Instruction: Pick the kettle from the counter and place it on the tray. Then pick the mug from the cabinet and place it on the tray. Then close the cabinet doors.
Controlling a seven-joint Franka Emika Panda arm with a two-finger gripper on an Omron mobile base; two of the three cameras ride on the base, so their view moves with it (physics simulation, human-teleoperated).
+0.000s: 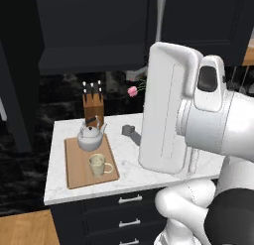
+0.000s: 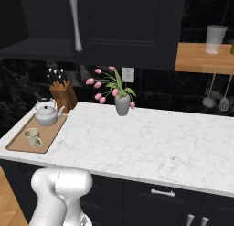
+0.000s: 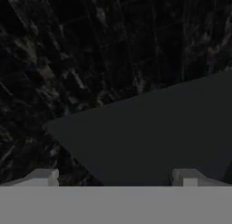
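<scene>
Tray (image 1: 79,169) holds one kettle (image 1: 90,137), one mug (image 1: 99,165).

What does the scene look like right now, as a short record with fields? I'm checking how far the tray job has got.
kettle: upright on the tray, far end
mug: on the tray, nearer end, apart from the kettle
counter: holds tray, knife block and vase
cabinet door: right one looks shut; left one open, swung out at the left of the left base view
gripper: open, holding nothing, facing a dark panel
left to do: close the doors
</scene>
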